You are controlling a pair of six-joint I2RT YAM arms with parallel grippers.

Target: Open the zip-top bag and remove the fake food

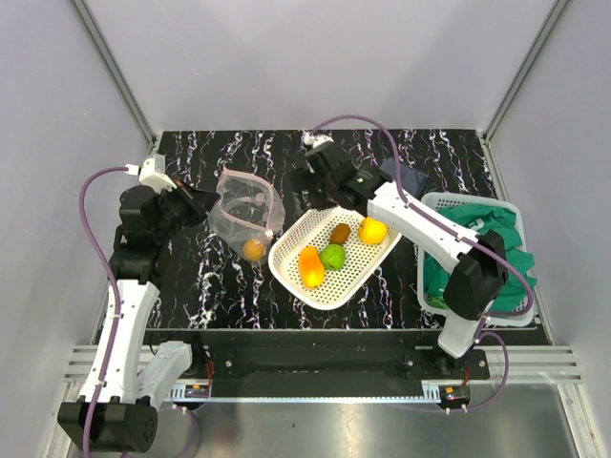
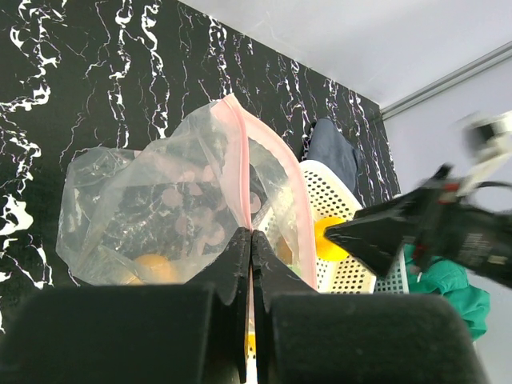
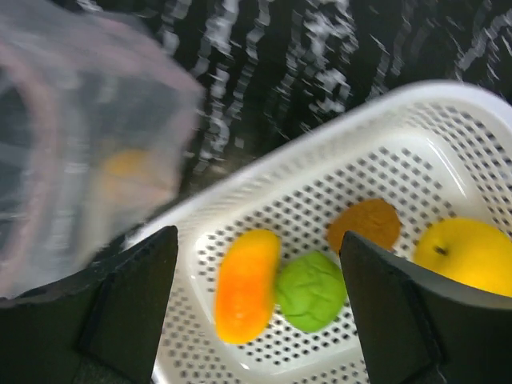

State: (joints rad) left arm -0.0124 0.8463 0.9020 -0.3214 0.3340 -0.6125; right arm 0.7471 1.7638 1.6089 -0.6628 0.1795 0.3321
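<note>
The clear zip-top bag [image 1: 243,202] with its pink zip strip [image 2: 240,160] lies open at the mid-left. One orange fake fruit [image 1: 254,249] is still inside it [image 2: 152,268]. My left gripper [image 1: 198,204] is shut on the bag's pink strip [image 2: 252,234]. An orange piece [image 1: 310,266], a green round one [image 1: 332,256], a brown one [image 1: 340,232] and a yellow one [image 1: 372,230] lie in the white mesh tray [image 1: 368,272]. My right gripper [image 1: 313,189] is open and empty [image 3: 258,236], above the tray's far-left rim beside the bag [image 3: 72,152].
A taller white basket [image 1: 434,202] with green clothing [image 1: 482,243] stands at the right edge. A dark blue folded cloth [image 1: 409,177] lies behind the tray. The right arm crosses over the tray's right corner.
</note>
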